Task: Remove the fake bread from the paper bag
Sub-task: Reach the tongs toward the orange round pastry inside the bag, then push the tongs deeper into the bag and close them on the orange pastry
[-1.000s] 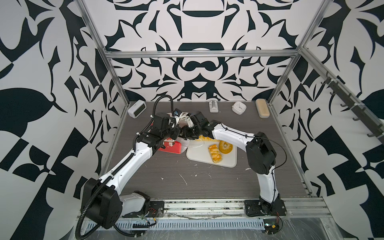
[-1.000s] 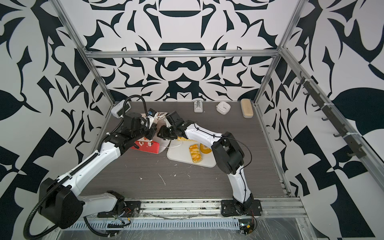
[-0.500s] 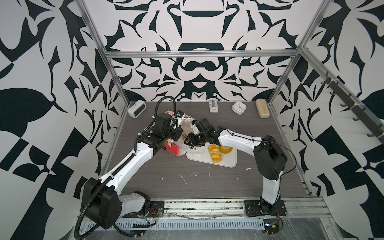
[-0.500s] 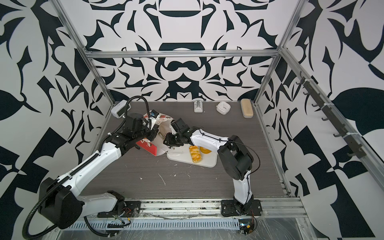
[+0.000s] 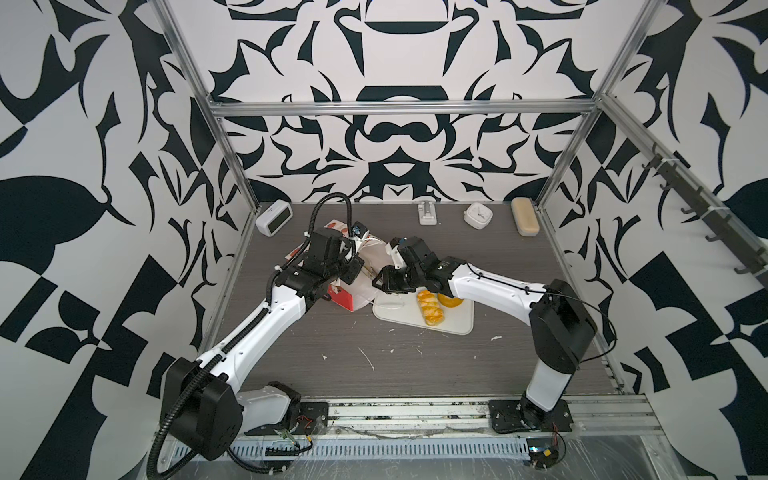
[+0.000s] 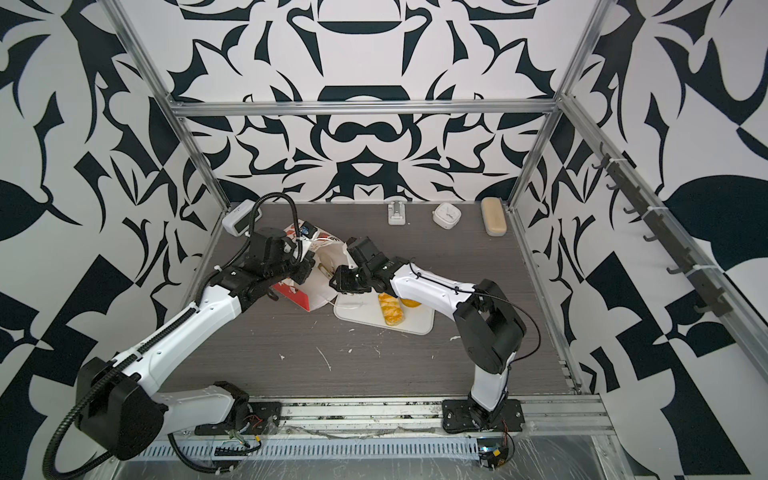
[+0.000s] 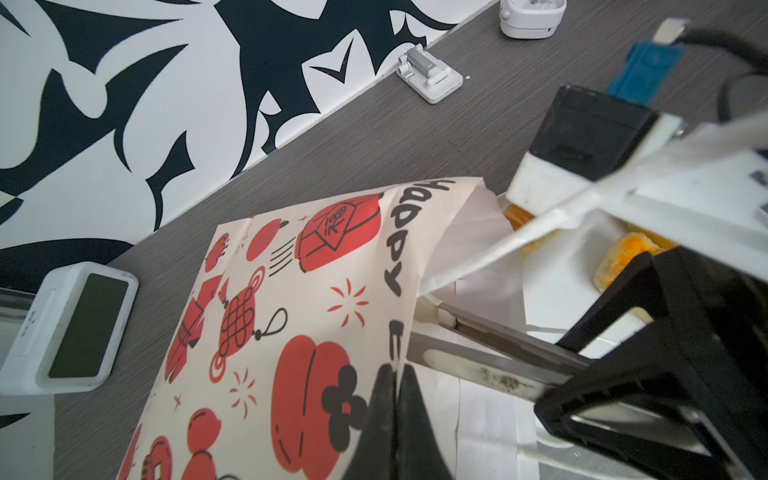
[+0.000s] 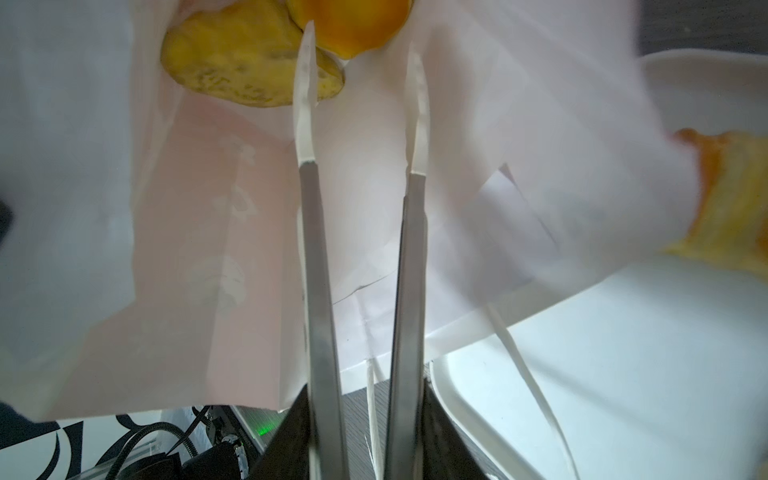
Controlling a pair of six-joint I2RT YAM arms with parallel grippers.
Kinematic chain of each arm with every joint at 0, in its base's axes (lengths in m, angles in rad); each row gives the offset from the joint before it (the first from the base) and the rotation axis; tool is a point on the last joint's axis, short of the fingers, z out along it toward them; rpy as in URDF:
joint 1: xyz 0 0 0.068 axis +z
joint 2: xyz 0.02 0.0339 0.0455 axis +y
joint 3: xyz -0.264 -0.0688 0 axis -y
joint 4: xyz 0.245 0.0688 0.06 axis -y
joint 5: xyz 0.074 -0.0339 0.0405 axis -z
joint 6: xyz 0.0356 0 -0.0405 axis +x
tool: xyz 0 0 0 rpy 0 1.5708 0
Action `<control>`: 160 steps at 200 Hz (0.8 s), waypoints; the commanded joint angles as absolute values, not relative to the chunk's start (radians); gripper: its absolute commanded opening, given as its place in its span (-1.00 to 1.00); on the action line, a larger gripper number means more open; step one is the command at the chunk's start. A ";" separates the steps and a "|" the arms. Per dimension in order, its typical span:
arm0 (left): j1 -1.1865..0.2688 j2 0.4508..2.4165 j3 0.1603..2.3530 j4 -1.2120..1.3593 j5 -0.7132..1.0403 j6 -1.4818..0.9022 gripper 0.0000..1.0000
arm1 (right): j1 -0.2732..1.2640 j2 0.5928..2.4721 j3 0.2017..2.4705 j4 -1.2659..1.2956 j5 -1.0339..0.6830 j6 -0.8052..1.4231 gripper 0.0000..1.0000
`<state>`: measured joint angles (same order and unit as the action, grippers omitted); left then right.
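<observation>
- The paper bag (image 5: 343,297) lies on its side on the table (image 5: 415,374), with its open mouth at the edge of the white tray (image 5: 457,326).
- Both top views show two pastries already on the tray. One is a twisted pastry (image 5: 430,309). Just beside it is a round orange pastry (image 5: 451,302), half covered by the right arm. These views do not look into the bag.
- Only the right wrist view looks inside the bag. A pale yellow pastry (image 8: 249,62) and a deep orange pastry (image 8: 353,25) lie deep on the white paper and touch each other.
- The same view shows the right gripper (image 8: 360,37) reaching into the mouth. Its long metal fingers (image 8: 316,249) stand a little apart, with a narrow gap between them. I cannot tell if the tips touch or press the two pastries.
- Only the left wrist view shows the left gripper (image 7: 394,374) clearly. Its black fingers are closed together on the edge of the bag's printed side. In the top views the wrist covers this pinch.
- The left wrist view also shows red figures and black letters on the pale paper, and a digital clock (image 7: 79,328) near the bag.
</observation>
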<state>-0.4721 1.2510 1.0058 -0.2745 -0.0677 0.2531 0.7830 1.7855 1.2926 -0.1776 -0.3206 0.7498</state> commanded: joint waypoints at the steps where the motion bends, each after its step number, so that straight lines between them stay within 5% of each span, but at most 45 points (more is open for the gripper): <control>1: -0.469 1.227 1.029 -0.298 -0.076 0.255 -1.00 | 0.793 1.778 1.319 -0.087 -0.320 0.760 -0.23; 104: -0.472 1.213 0.996 -0.282 -0.061 0.276 -1.00 | 0.804 1.867 1.419 0.022 -0.354 0.812 -0.23; 160: -0.471 1.213 1.015 -0.286 -0.059 0.271 -1.00 | 0.818 1.833 1.354 -0.037 -0.238 0.654 -0.25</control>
<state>-0.4717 1.2369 1.0054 -0.2737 -0.0784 0.2668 0.8078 1.8950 1.3743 -0.0601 -0.3084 0.7506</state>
